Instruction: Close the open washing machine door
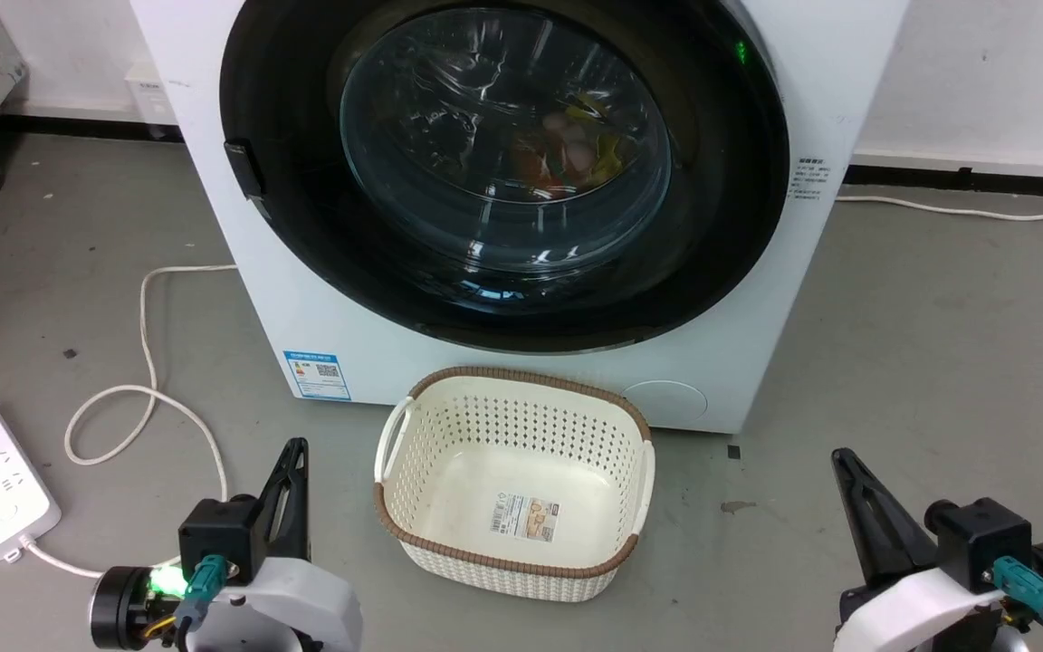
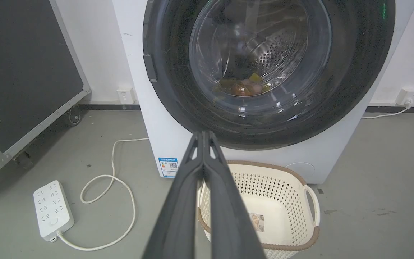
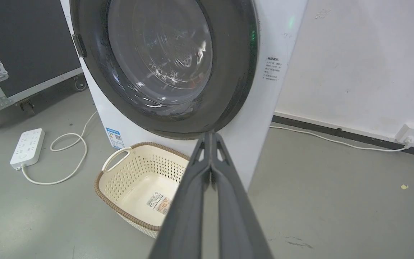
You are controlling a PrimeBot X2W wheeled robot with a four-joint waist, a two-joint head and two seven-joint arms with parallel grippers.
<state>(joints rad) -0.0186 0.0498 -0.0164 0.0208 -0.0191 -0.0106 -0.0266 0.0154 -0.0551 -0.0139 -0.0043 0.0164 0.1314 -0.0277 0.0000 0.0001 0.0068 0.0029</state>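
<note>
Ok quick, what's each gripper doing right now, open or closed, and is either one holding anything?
Left gripper: closed, holding nothing.
Right gripper: closed, holding nothing.

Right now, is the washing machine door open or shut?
Shut: the washing machine door lies flush against the white cabinet in all three views, with no gap at its rim. Whether it has latched, cannot tell.

We see bright, even indoor light, with only soft shadows on the floor (image 1: 938, 362). White streaks of glare cross the glass of the washing machine door (image 1: 503, 154). Our wrist views slightly bow straight lines near their edges.
</note>
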